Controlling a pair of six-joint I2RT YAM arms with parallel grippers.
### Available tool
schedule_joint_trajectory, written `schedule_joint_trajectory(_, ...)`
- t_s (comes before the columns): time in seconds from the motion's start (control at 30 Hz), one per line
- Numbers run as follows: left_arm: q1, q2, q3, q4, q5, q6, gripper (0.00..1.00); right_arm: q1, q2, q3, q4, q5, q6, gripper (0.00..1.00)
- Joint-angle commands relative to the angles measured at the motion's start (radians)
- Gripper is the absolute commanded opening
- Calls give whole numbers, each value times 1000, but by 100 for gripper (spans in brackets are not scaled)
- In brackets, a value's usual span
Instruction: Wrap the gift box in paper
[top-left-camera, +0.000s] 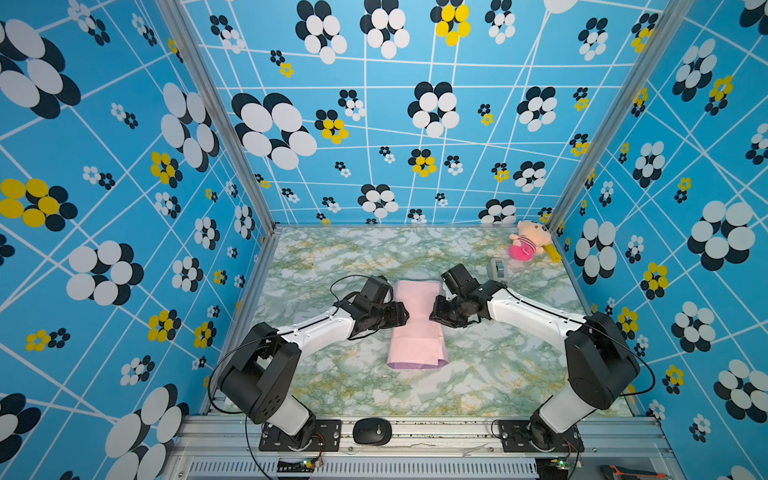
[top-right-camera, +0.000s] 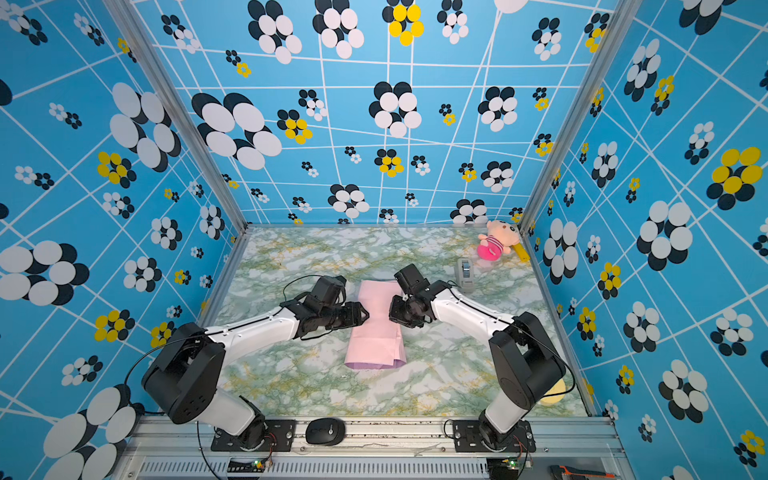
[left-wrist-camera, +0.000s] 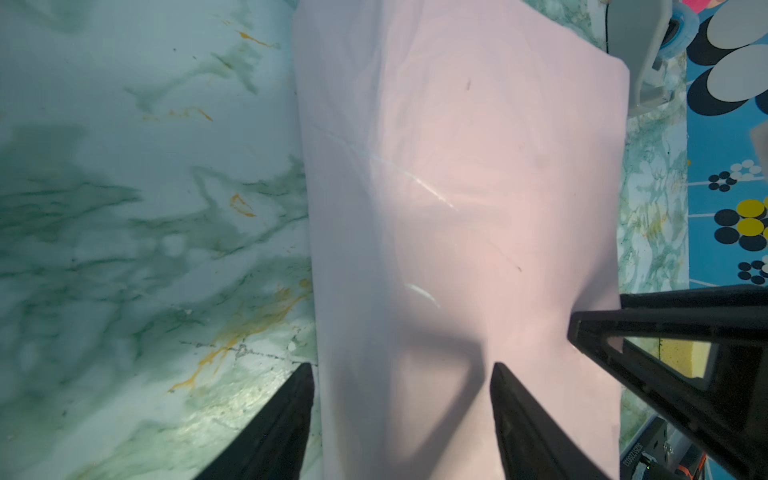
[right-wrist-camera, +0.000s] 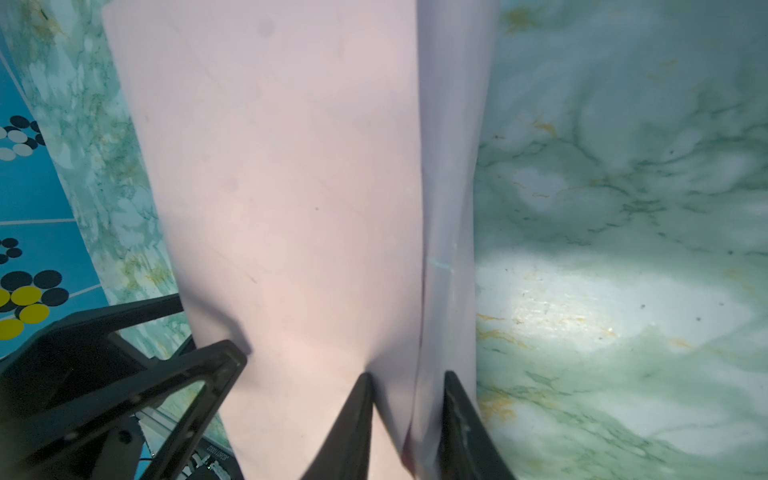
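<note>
top views: the paper (top-left-camera: 417, 328) lies pink side up at the centre of the marble table (top-left-camera: 332, 386), folded into one long bundle with a lilac edge at its lower end. the gift box is not visible, no navy showing. left gripper (top-left-camera: 402, 316) sits at the bundle's left edge, right gripper (top-left-camera: 434, 311) at its right edge, facing each other across it. count: two arms, one paper, one plush toy (top-left-camera: 528, 245) in the table's upper right corner, one grey tape dispenser (top-left-camera: 498, 270) just below-left of the toy, one black mouse (top-left-camera: 372, 431) on the front rail, one yellow sponge (top-right-camera: 555, 392) behind the right arm.

left wrist view: left gripper (left-wrist-camera: 402, 365) has its jaws well apart, one finger over bare table just beside the paper's edge, the other over the paper (left-wrist-camera: 457, 187). nothing clamped.

right wrist view: right gripper (right-wrist-camera: 408, 374) has its jaws narrowly apart, with the paper's (right-wrist-camera: 291, 187) folded side between them and a pucker at one fingertip. cannot tell if it actually pinches.
</note>
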Motion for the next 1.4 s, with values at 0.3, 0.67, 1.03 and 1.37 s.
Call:
schedule_joint_trajectory(0.3,-11,36,-27,-1,-47,-7,57,2,-55,39,-96,39,7,62)
schedule_joint_trajectory(0.67,-17,42,-20,-8,-55,-6,57,91,-135,-79,-93,9,144,73)
schedule_joint_trajectory(1.03,-19,42,-11,-13,-61,-2,57,122,-120,-113,-62,-25,167,58)
schedule_joint_trajectory(1.37,-22,41,-15,-8,-57,-2,57,126,-84,-132,-22,-72,160,73)
